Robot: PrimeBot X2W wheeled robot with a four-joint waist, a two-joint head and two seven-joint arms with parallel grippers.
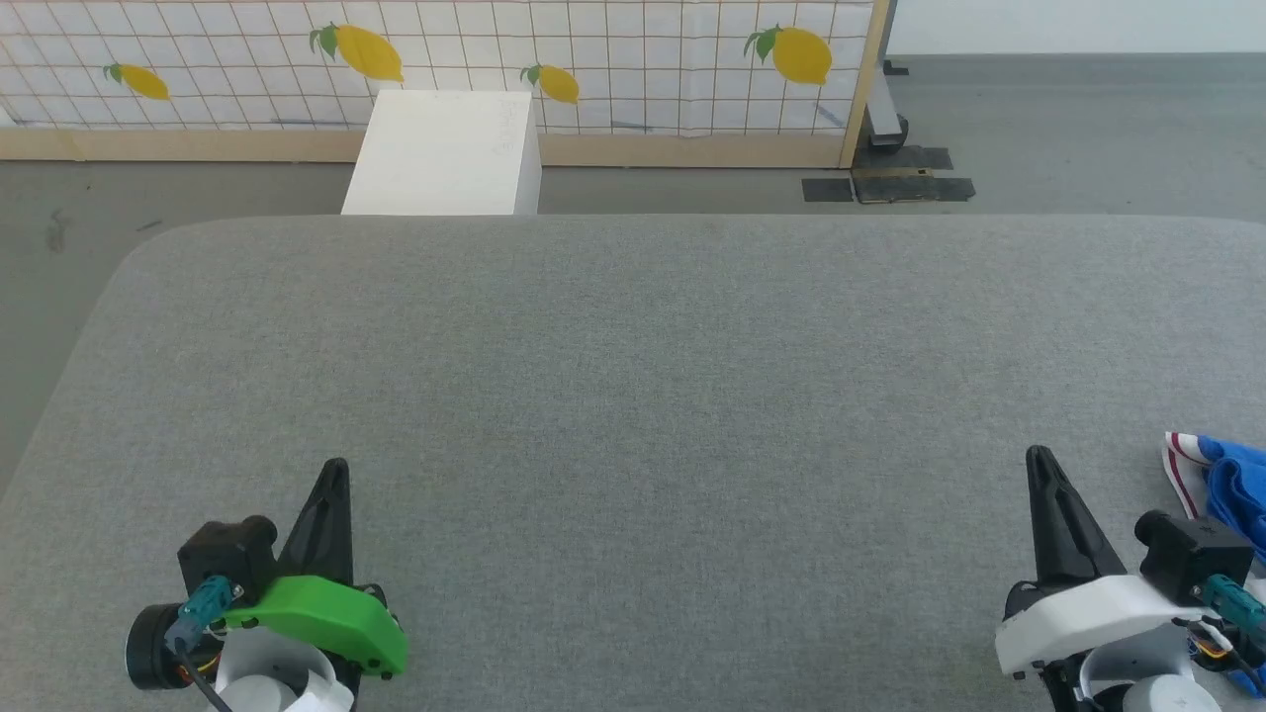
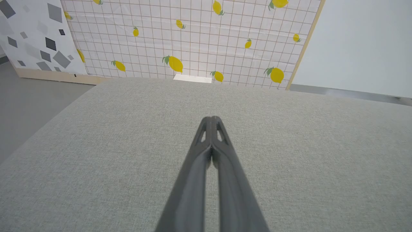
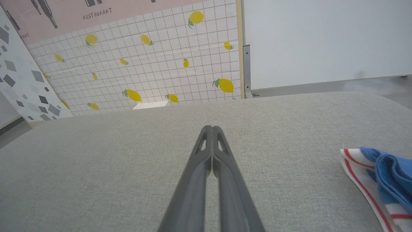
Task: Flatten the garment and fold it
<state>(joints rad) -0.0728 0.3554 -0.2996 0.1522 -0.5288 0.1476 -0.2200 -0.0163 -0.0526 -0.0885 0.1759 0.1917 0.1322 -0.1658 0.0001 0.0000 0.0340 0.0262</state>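
bench (image 1: 633,376): grey woven fabric top with a rounded far-left corner, taking up most of the head view; both arms are hovering over its near edge.
lemon panel (image 1: 633,59): white grid print with yellow lemons and a wooden base strip, standing upright behind the bench.
floor (image 1: 79,218): grey, showing at the left and between the bench and the lemon panel; dark flat patches are lying at the far right near the panel's foot.
white box (image 1: 445,153): plain block sitting on the floor against the lemon panel, just behind the bench's far edge, left of centre.
garment (image 1: 1226,485): blue cloth with a red-and-white striped trim, lying bunched up on the bench at the near right and running off the right edge of the head view; it is sitting just to the right of the right gripper, well apart from the left one; cannot tell if it is touching the right wrist.
left gripper (image 1: 336,465): green-shelled, at lower left, pointing away over bare bench; jaws are pressing together, pinching nothing.
right gripper (image 1: 1039,453): white-shelled, at lower right, pointing away; jaws are pressing together, pinching nothing, tips clear of the garment.
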